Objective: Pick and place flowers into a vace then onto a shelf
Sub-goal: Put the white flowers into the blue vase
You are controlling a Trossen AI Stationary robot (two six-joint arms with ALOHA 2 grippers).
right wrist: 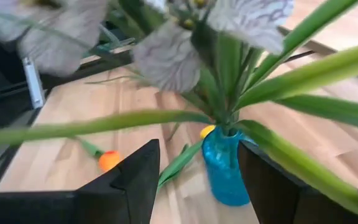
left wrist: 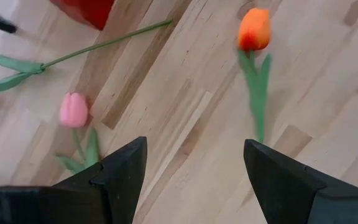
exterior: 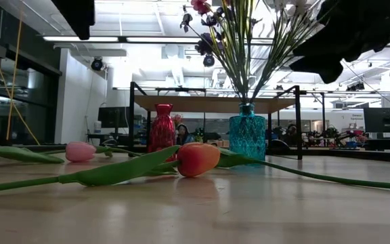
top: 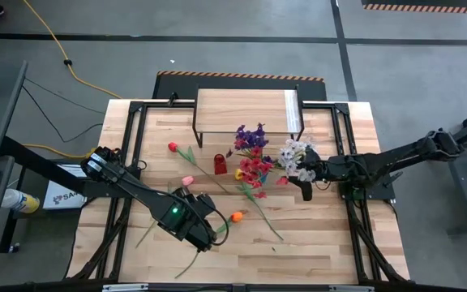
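The left gripper [top: 209, 231] hangs over the near-left part of the surface [top: 314, 235], its fingers [left wrist: 126, 168] apart with bare wood between them. Just ahead of it lie an orange tulip [left wrist: 254, 29] and a pink tulip [left wrist: 74, 109], both flat on the surface and untouched. In the low view the orange tulip [exterior: 198, 159] lies nearest, its stem running off to the left, with the pink one [exterior: 80, 151] farther back on the left. A red tulip [top: 173, 148] lies apart, toward the left of the shelf [top: 246, 109].

The right gripper [top: 305, 180] sits over the middle of the surface, right beside the white blossoms [top: 296, 154]. Its fingers [right wrist: 138, 180] stand apart above and to the right of the blue vase [right wrist: 224, 167]; they do not clamp anything that can be seen. White petals and green leaves crowd just in front of its camera.

The blue vase [exterior: 247, 137] stands upright on the surface in front of the shelf, holding a bunch of purple [top: 251, 136], red [top: 254, 168] and white sprays with long green stems. A smaller red vase [exterior: 162, 129] stands upright to its left, apart from it. The shelf [exterior: 208, 103] is behind both vases, and its top is bare wood.
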